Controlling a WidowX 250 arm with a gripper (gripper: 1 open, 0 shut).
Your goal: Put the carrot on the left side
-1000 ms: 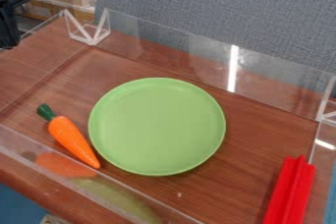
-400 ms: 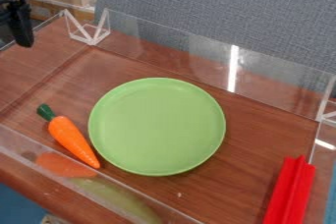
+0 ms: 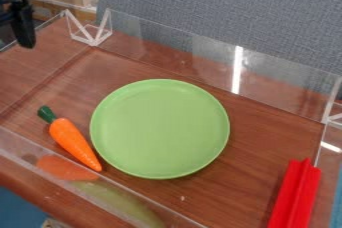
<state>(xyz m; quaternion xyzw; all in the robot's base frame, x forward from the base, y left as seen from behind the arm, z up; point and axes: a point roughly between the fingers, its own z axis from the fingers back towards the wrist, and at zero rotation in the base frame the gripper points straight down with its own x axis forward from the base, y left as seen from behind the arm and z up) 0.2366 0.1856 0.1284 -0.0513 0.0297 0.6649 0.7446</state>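
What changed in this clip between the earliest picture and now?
The dark gripper at the left edge came further into view, apart from everything. Whether its fingers are open cannot be told. The small orange toy carrot, round green plate and flat red bars stayed put.

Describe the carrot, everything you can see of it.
The carrot is a small toy, smooth and plastic-looking, with a bright orange tapered body and a dark green stub top. It lies flat on the wooden table, green end toward the back left, tip pointing to the front right. It sits just left of the green plate, close to its rim; whether they touch is unclear. Nothing grips it. A faint orange reflection shows in the clear wall in front.
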